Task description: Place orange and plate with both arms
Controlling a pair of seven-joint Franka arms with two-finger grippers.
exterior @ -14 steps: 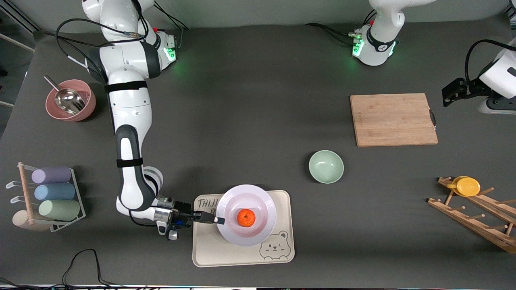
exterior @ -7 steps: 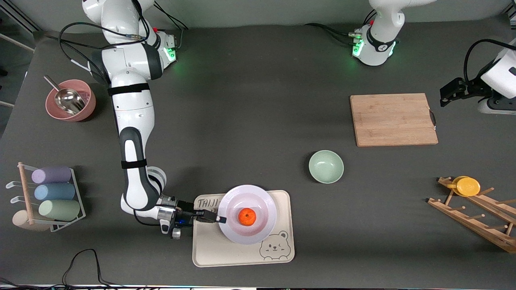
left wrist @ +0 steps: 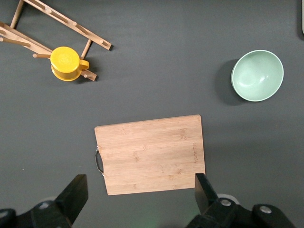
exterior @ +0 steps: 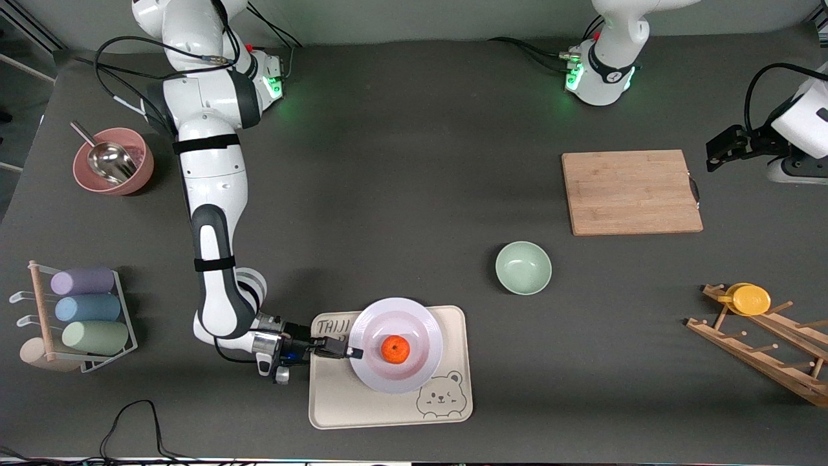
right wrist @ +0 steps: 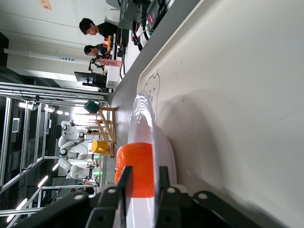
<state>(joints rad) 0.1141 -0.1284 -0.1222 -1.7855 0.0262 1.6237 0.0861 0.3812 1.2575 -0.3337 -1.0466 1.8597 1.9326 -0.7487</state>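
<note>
Two arms are seen at the table, and little is changed from half a second ago. The right gripper (exterior: pixel 349 353) is held low at the rim of the plate (exterior: pixel 420 323), at the edge toward the right arm's end of the table, with its narrow jaws opening at that rim; in the right wrist view the fingers (right wrist: pixel 124 178) are seen at the rim of the plate (right wrist: pixel 164 147) with the orange (right wrist: pixel 135 166) just past them. The plate is set on the cream bear tray (exterior: pixel 453 401), with the orange (exterior: pixel 394 349) resting in its middle. Compared with a second ago, the plate and orange are found shifted very slightly toward the left arm's end of the tray, and the right arm's elbow has been drawn a little the same way; since half a second ago almost nothing has moved. The left gripper (exterior: pixel 718 150) is held in the air beside the wooden cutting board (exterior: pixel 631 192), at the left arm's end of the table, jaws spread wide, and this arm waits. The mint-green bowl (exterior: pixel 523 267) is left between the tray and the board, farther from the front camera than the tray.
</note>
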